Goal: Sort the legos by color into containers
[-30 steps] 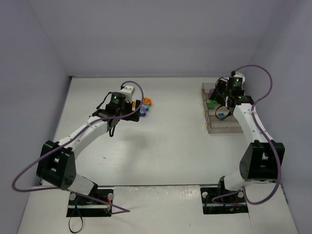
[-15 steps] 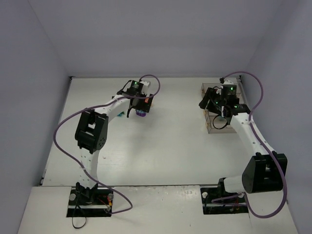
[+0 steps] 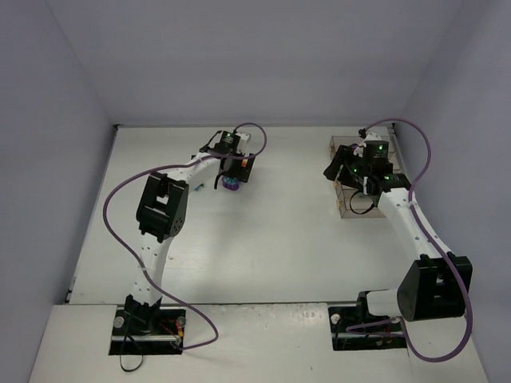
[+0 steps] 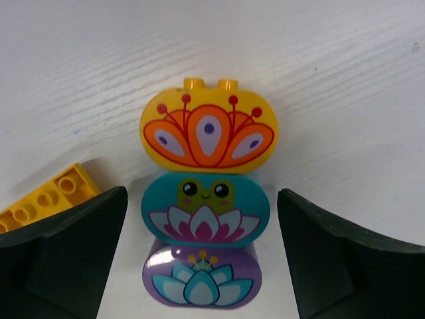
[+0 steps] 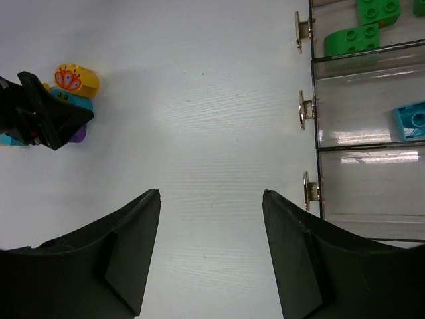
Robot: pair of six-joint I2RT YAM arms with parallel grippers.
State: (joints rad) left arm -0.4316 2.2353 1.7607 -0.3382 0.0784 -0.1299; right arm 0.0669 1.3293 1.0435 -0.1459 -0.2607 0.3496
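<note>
**Legos (image 3: 231, 184) in a touching row, left pincer (image 4: 202, 212) open over them**

Three rounded bricks lie on the table (image 3: 271, 239) toward its far left, each touching the next. An orange flower brick (image 4: 208, 126) is farthest from the wrist, a teal frog brick (image 4: 206, 209) sits in the middle, and a purple lotus brick (image 4: 202, 279) is nearest. A yellow studded brick (image 4: 50, 199) lies just beside the row, partly hidden by a finger. The left pincer's fingers (image 4: 66, 259) stand wide apart, one on each side of the row, level with the teal and purple pieces and holding nothing.

The containers (image 5: 358, 147) sit well apart from the row, at the far right. Green bricks (image 5: 362, 30) are in one bin and a light teal brick (image 5: 412, 119) is in the next. The bin after that shows nothing inside. The right pincer (image 5: 209, 252) hovers above bare table just beside the bins, its jaws apart and empty.

The step in hand looks like a pick from the row. Done well, it would take one brick only. The jaws should centre on a single piece, likely the teal one between the tips, and come down square so both pads meet its rounded ends together. Since the neighbours touch it, a skewed close could pinch two bricks or flick the orange one away. The finger beside the yellow brick should clear it on the way down. A straight lift before carrying across would leave the others undisturbed.
</note>
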